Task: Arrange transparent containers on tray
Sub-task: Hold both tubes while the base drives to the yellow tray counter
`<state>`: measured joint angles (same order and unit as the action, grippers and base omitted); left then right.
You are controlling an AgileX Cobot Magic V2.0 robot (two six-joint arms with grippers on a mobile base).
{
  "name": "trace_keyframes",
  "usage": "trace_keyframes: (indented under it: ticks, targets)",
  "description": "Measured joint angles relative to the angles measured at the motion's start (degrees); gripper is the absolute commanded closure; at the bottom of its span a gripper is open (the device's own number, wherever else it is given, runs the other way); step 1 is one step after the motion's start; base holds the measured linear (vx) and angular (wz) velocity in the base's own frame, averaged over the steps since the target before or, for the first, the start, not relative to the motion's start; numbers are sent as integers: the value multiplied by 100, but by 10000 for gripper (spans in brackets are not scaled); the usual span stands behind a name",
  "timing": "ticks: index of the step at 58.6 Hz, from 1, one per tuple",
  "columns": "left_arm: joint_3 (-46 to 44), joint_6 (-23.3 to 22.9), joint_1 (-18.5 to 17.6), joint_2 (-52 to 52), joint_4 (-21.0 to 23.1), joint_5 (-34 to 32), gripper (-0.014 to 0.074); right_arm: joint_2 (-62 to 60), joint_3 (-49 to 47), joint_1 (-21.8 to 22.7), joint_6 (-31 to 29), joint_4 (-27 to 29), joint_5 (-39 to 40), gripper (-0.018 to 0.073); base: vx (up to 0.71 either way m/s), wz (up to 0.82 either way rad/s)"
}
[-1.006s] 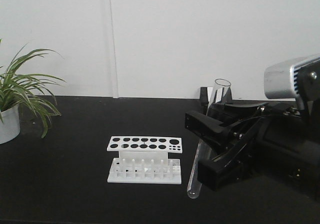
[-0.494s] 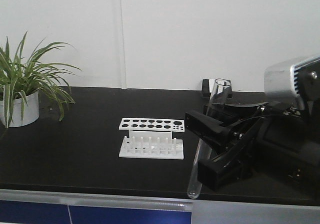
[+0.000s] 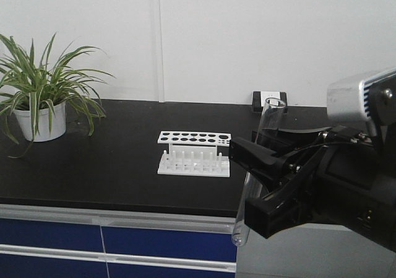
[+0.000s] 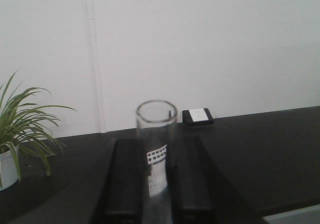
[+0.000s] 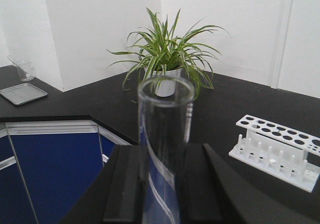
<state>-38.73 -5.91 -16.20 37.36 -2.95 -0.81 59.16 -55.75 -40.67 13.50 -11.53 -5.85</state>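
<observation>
A rack (image 3: 193, 155) stands mid-tabletop (image 3: 111, 173), with a plant (image 3: 42, 98) far to its left and a socket box (image 3: 258, 98) behind it at the wall. In the right foreground, a tube (image 3: 270, 120) leans between the jaws of the right gripper (image 3: 241, 182). Left of the plant, a beaker (image 5: 25, 70) stands behind a metal tray (image 5: 22, 93).

Bright, even indoor light; white wall (image 3: 247, 36) washed out, near test tube (image 5: 165, 149) softly blurred.
</observation>
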Motion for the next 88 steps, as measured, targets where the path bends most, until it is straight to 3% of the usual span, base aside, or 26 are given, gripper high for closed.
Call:
trace_keyframes:
  ticks: [43, 88]
  targets:
    - [0, 0, 0, 0, 0, 0, 514, 0, 0, 0, 0, 1, 0, 571, -19, 6]
    - [0, 0, 0, 0, 0, 0, 514, 0, 0, 0, 0, 1, 0, 571, -7, 47]
